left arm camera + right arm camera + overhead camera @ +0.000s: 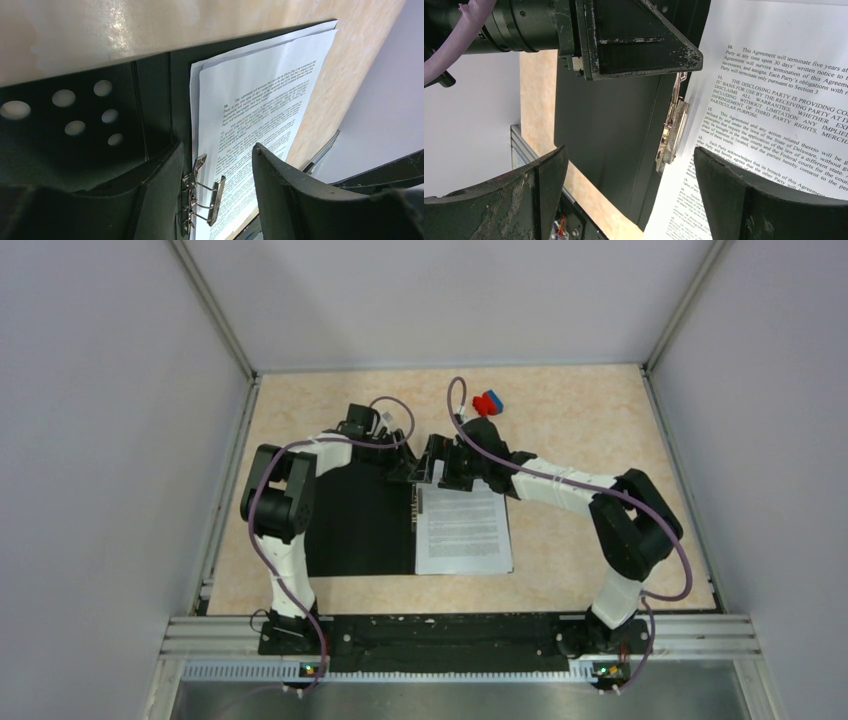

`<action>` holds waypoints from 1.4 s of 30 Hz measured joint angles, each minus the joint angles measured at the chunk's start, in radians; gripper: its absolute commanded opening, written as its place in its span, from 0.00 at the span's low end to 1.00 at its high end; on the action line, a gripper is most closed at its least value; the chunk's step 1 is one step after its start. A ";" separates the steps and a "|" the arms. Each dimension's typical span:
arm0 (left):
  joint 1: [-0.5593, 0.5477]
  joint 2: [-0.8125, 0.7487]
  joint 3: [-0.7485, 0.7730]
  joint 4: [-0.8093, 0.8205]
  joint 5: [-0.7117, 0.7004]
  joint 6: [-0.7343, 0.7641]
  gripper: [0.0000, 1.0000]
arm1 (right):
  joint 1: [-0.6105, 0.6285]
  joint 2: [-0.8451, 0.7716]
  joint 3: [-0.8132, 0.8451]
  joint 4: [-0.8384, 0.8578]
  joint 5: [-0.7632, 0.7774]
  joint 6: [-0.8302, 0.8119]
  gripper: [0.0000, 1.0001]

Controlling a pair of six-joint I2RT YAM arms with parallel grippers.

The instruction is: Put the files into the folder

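The folder (355, 520) lies open on the table, black inside facing up. The files (463, 530), white sheets of black text, lie on its right half beside the spine. A metal clip (202, 192) sits on the spine, its bar raised over the sheets' edge; it also shows in the right wrist view (671, 132). My left gripper (405, 468) is open at the folder's far end, its jaws either side of the clip (217, 150). My right gripper (442, 465) is open and empty just right of it, above the spine and paper (630, 155).
A small red-and-blue object (488, 403) lies on the beige table behind the right gripper. White enclosure walls stand on the left, right and far sides. A metal rail (460, 635) with the arm bases runs along the near edge.
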 measured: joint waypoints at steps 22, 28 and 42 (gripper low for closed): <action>-0.018 -0.021 0.000 -0.001 0.023 0.000 0.58 | 0.000 0.002 0.009 -0.005 0.004 -0.008 0.94; -0.019 -0.063 -0.001 0.000 0.039 0.000 0.58 | 0.000 0.002 0.013 -0.007 0.011 -0.010 0.94; -0.056 -0.126 -0.104 0.008 0.039 0.001 0.57 | 0.000 0.002 0.013 -0.023 0.024 -0.029 0.94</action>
